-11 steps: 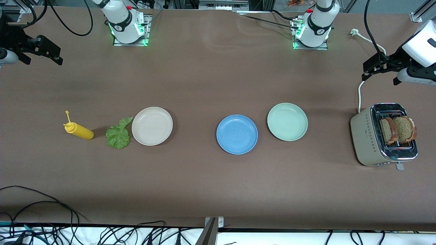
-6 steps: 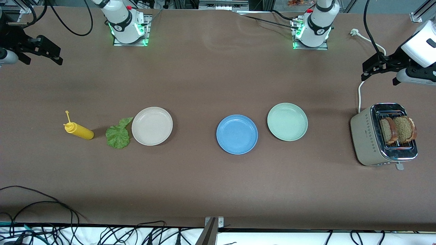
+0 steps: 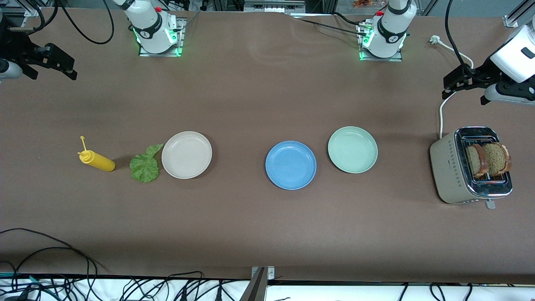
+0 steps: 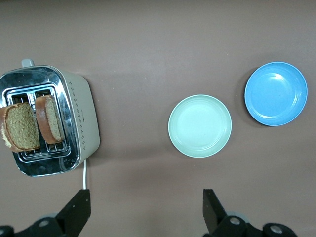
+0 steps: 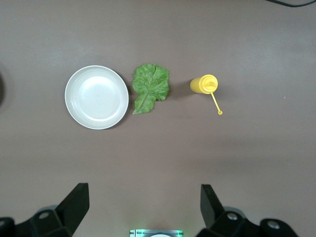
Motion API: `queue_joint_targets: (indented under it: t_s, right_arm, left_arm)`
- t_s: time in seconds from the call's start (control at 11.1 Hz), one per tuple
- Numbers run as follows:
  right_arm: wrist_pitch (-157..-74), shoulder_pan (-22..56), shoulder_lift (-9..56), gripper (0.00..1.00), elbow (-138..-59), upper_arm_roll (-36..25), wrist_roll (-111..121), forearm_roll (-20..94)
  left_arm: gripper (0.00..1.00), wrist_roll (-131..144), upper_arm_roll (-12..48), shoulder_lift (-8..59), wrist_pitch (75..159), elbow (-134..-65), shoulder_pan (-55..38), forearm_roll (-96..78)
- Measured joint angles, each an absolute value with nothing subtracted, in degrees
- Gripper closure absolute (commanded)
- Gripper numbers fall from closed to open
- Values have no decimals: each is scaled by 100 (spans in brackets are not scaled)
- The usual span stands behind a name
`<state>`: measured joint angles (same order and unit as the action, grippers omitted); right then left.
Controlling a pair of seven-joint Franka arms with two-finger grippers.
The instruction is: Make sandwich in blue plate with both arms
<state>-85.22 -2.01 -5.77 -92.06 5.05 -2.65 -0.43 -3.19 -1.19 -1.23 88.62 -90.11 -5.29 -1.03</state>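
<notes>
the left gripper [image 3: 453, 83] hangs above the toaster [image 3: 453, 171] end; jaws wide open, empty. the right gripper [image 3: 62, 67] hangs at the other end, jaws likewise spread and empty. the blue plate [image 3: 291, 165] sits mid-bench, bare. two bread slices [image 3: 488, 159] stand in the toaster; the lettuce leaf [image 3: 144, 166] lies beside the cream plate [image 3: 186, 154].

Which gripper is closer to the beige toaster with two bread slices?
Left. The open left gripper hovers beside the beige toaster, while the open right gripper waits at the right arm's end.
</notes>
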Motion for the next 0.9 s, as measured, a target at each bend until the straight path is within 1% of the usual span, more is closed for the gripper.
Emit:
queue_joint_targets:
  t_s: [0.63, 0.72, 0.9]
  right_arm:
    - [-8522, -201, -577, 0, -9206, 504, -265, -43]
    - [-8522, -201, -577, 0, -9206, 504, -265, -43]
    - [-8522, -202, -576, 0, -9206, 504, -265, -43]
  left_arm:
    - [0, -319, -163, -84, 8864, -9012, -521, -103]
    - [0, -319, -218, -27, 8866, -9016, -516, -102]
    - [0, -321, -508, 165, 9137, -9021, -508, -101]
